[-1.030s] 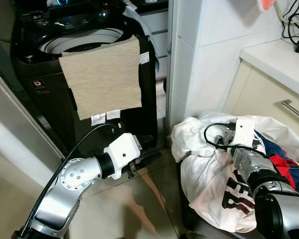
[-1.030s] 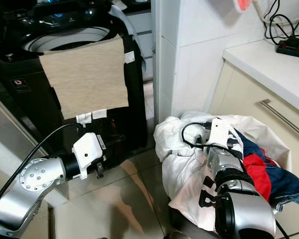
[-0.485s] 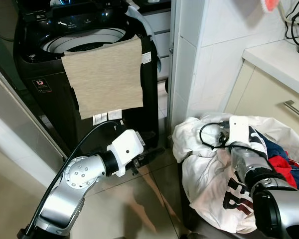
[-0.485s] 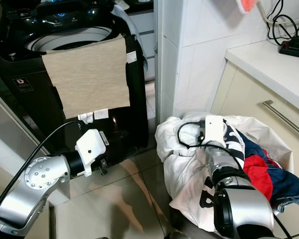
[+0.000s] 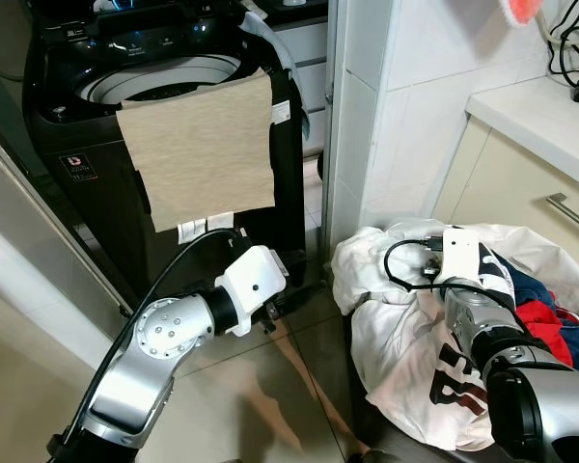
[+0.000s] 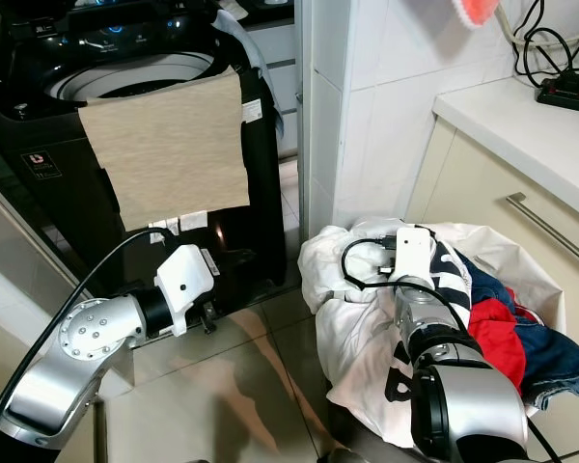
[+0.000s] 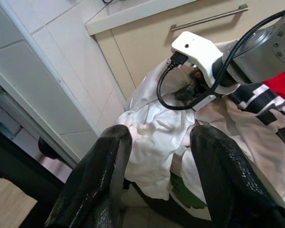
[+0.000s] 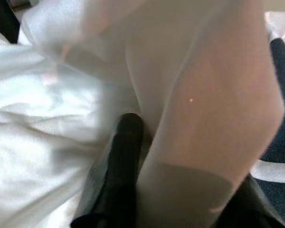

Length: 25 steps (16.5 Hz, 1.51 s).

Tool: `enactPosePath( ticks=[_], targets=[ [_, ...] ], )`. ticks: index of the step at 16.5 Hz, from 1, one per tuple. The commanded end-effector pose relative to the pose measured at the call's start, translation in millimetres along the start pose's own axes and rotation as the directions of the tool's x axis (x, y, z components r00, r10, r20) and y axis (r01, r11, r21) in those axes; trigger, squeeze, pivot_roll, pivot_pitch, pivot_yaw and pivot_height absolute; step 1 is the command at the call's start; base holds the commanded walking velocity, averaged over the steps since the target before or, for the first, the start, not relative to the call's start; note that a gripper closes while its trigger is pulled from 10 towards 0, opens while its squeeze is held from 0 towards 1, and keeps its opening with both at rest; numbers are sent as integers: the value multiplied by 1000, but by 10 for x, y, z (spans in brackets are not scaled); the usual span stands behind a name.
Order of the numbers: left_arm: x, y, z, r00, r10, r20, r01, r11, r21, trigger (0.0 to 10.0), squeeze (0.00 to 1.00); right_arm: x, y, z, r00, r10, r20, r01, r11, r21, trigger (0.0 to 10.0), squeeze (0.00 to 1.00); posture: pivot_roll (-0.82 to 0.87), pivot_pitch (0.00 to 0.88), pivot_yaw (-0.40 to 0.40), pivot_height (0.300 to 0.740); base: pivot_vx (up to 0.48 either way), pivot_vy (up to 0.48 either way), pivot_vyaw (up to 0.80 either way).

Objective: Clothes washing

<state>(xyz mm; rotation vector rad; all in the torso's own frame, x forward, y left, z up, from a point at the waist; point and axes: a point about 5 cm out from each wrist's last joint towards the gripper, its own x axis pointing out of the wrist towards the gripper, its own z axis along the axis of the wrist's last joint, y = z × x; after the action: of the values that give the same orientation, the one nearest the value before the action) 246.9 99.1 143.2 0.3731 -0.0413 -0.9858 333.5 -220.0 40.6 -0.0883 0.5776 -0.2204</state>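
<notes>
The right claw point(image 8: 147, 156) is buried in the white shirt point(image 5: 396, 328) on top of the laundry pile point(image 6: 502, 328), which sits in a dark container beside the cabinet point(image 5: 521, 193). White cloth is bunched between its fingers point(image 8: 118, 171), so it looks pinched onto the shirt, probably to lift it toward the washer. The left claw point(image 7: 156, 156) hangs low in front of the washer point(image 5: 164, 87), its fingers parted and empty, pointing at the pile as if ready to help. The washer's lid is up and the drum is exposed, ready for loading. A beige cloth point(image 5: 198, 149) hangs over its front rim, with small white tags at the lower edge; their print is too small to read. The shirt carries bold black lettering, creased and illegible, and a small white sticker on the washer front cannot be read either.
</notes>
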Motion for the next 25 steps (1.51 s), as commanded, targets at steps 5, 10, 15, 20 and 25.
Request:
enactPosePath(
  ticks=[5,10,15,20,25],
  targets=[
    [74,46,-60,997,73,-32,-72,997,23,10000,0,6,81,304,993,60,106,-56,998,-44,0,0,7,0,31,740,0,0,0],
    [264,80,-54,986,168,8,-168,986,-22,10000,0,-88,-30,1146,924,109,366,-118,993,2,0,0,-54,0,-23,740,0,0,0],
    [437,203,-50,945,326,23,-322,941,-102,10000,0,-501,189,2180,724,223,653,-213,972,-96,0,0,-69,0,-45,740,0,0,0],
    [443,346,1,900,433,55,-422,895,-144,10000,0,-970,313,2767,511,266,818,-250,956,-155,0,0,-54,0,-66,740,0,0,316],
    [258,601,-86,734,679,-7,-661,712,-239,10000,0,-668,530,2115,622,310,719,-293,944,-153,0,0,-37,0,-71,740,0,0,775]
  ],
)
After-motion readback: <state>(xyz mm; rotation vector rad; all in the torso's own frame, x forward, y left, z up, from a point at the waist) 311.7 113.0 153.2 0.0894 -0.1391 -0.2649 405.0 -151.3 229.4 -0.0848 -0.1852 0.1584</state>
